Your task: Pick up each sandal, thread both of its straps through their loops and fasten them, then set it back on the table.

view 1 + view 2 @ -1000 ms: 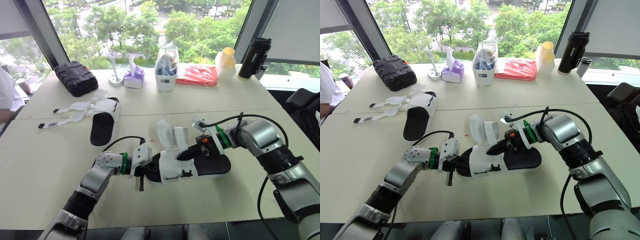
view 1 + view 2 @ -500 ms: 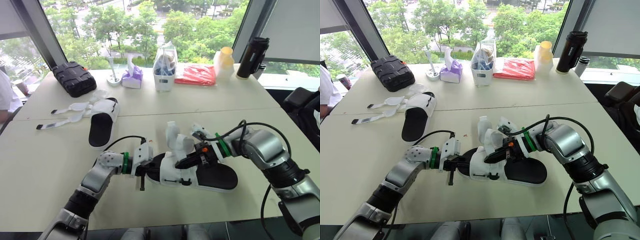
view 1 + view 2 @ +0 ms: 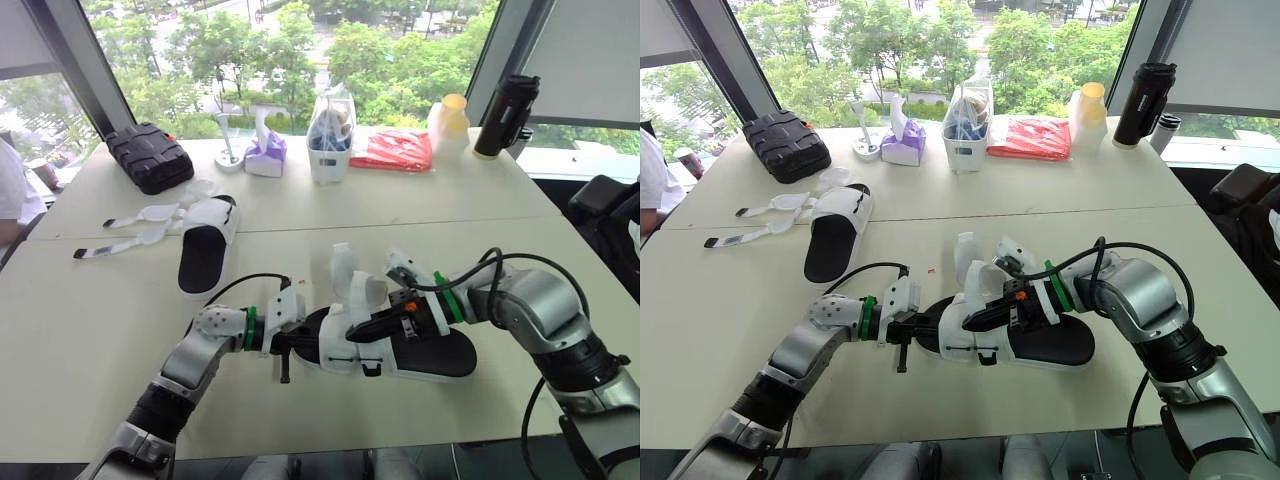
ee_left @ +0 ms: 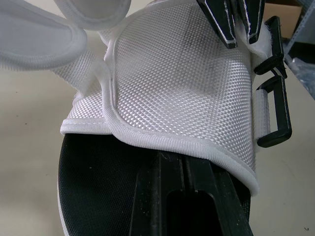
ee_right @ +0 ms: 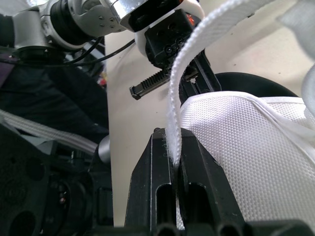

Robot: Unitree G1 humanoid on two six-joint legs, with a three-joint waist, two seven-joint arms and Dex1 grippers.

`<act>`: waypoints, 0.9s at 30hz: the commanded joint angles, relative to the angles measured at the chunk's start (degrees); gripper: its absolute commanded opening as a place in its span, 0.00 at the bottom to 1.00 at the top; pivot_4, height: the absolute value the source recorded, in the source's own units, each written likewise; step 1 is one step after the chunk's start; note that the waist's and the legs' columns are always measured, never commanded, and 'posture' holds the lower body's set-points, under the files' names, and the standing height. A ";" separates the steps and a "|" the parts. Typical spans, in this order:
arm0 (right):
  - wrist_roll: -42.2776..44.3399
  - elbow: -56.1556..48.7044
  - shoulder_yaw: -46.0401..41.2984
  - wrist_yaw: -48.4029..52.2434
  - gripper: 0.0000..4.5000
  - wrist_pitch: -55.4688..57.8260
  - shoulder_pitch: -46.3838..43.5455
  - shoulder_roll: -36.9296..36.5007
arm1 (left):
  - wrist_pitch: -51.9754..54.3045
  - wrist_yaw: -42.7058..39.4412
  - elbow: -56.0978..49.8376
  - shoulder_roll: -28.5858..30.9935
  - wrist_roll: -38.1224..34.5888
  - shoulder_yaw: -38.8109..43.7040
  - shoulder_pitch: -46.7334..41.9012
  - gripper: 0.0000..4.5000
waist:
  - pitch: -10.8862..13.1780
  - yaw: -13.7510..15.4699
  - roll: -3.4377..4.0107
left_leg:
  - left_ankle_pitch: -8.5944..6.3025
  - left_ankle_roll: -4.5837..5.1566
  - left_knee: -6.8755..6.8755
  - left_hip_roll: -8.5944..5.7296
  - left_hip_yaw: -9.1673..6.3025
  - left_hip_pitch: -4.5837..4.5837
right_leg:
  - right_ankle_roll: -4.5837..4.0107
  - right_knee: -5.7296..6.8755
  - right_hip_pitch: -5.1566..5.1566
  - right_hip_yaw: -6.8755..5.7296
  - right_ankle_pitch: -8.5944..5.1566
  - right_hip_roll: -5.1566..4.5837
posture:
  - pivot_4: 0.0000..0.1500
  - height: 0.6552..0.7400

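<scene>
A black-soled sandal (image 3: 440,352) with a white mesh upper (image 4: 182,83) lies near the table's front, in the middle. My left gripper (image 3: 298,340) is shut, its fingertips tucked under the sandal's upper at the end nearest it. My right gripper (image 3: 353,331) reaches over the upper and is shut on a white strap (image 5: 192,64). The other strap (image 3: 342,268) stands up loose behind. Two black loops (image 4: 273,113) hang on the side of the upper, close to the right fingertips (image 4: 231,22). A second sandal (image 3: 206,250) rests farther back on the left, its straps (image 3: 130,228) spread open on the table.
Along the far edge stand a black case (image 3: 150,156), a tissue box (image 3: 266,156), a bagged white container (image 3: 333,135), a red packet (image 3: 396,150), a yellow-capped bottle (image 3: 452,125) and a black flask (image 3: 508,115). A person's sleeve (image 3: 10,195) shows at the left edge.
My right gripper has drawn the strap down and left across the upper, towards the loops, and the sandal's free end has swung nearer the front edge. My left gripper has kept its place.
</scene>
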 commanded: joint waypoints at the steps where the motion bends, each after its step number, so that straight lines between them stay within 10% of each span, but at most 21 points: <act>1: 1.23 -2.90 -1.17 -1.12 0.01 -0.02 1.20 -0.71 | 0.97 -0.19 0.48 0.12 0.72 -1.48 1.40 0.00 | 0.00 -0.01 0.00 | 0.00 0.00 0.00 0.00 0.00 0.00 | 0.00 0.00 0.00 0.00 0.00 0.00 | 1.00 1.00; 5: -1.10 -3.43 0.43 -2.63 0.01 -2.40 3.32 -1.60 | 0.66 -0.39 1.22 -0.02 0.78 -1.42 0.91 0.00 | 0.00 0.01 0.00 | 0.00 0.00 0.00 0.00 0.00 0.02 | 0.00 0.01 0.02 0.00 0.00 0.00 | 1.00 1.00; 8: -1.09 -4.66 0.46 -2.67 0.21 -2.94 4.00 -2.62 | 0.34 -0.58 1.76 -0.05 0.87 -1.38 0.60 0.00 | 0.00 0.01 0.00 | 0.00 0.00 0.00 0.00 0.01 0.03 | 0.00 0.00 0.03 0.00 0.00 0.00 | 1.00 1.00; 15: 1.47 -9.09 -3.46 -1.46 0.98 -1.77 4.31 -8.16 | -0.02 -0.47 2.32 -0.34 1.05 -1.51 0.51 0.00 | -0.01 0.07 -0.01 | 0.00 0.00 0.01 0.00 0.01 0.04 | 0.00 0.00 0.06 -0.01 0.00 0.00 | 1.00 1.00; 27: 15.56 -18.22 -22.02 0.61 0.99 8.01 17.28 -24.01 | -0.75 0.05 2.43 -0.93 1.40 -1.82 1.27 0.00 | -0.02 0.33 -0.02 | -0.02 0.04 0.02 0.04 0.03 0.01 | 0.02 -0.05 0.09 -0.03 -0.01 -0.01 | 1.00 1.00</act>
